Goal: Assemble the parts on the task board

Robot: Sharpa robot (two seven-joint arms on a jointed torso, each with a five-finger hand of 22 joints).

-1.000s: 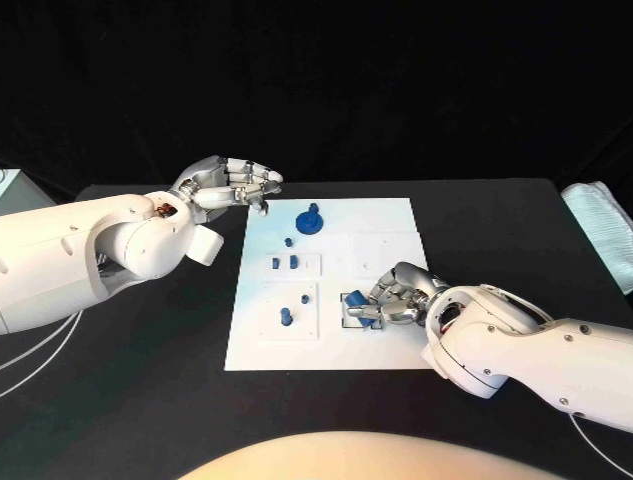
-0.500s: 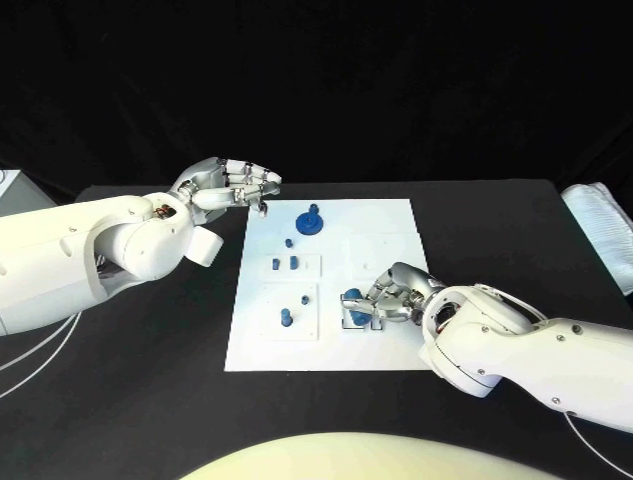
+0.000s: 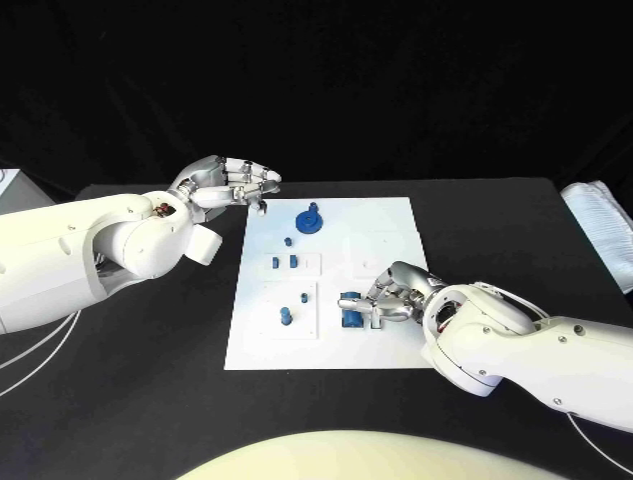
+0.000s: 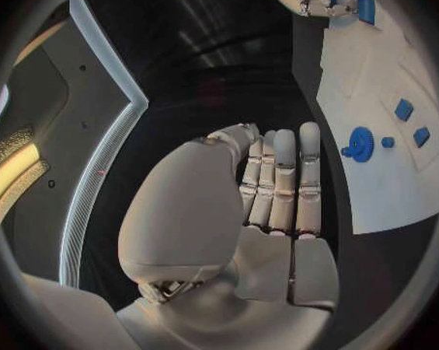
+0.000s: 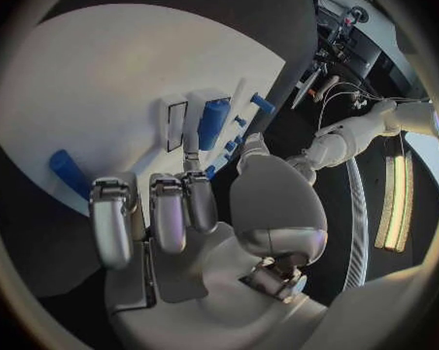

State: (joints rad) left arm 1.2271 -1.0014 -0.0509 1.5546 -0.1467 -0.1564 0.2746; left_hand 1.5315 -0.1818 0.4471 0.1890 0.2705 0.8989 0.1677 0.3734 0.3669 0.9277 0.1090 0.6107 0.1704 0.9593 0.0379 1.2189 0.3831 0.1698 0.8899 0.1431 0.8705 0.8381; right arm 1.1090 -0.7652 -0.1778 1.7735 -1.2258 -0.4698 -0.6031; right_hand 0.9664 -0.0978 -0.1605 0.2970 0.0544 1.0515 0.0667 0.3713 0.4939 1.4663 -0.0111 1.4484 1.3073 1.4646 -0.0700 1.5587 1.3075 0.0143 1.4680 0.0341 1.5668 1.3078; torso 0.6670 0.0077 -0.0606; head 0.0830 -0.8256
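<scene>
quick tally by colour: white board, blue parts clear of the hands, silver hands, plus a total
white task board: 1
blue parts clear of the hands: 6, the gear-shaped part among them
silver hands: 2, left hand and right hand
total: 9
blue right at the right hand left out: not clear of the hand

One white task board (image 3: pixel 388 225) lies on one black table (image 3: pixel 532 230), carrying several small blue parts (image 3: pixel 286 317) and one blue gear (image 3: pixel 309 221).
</scene>
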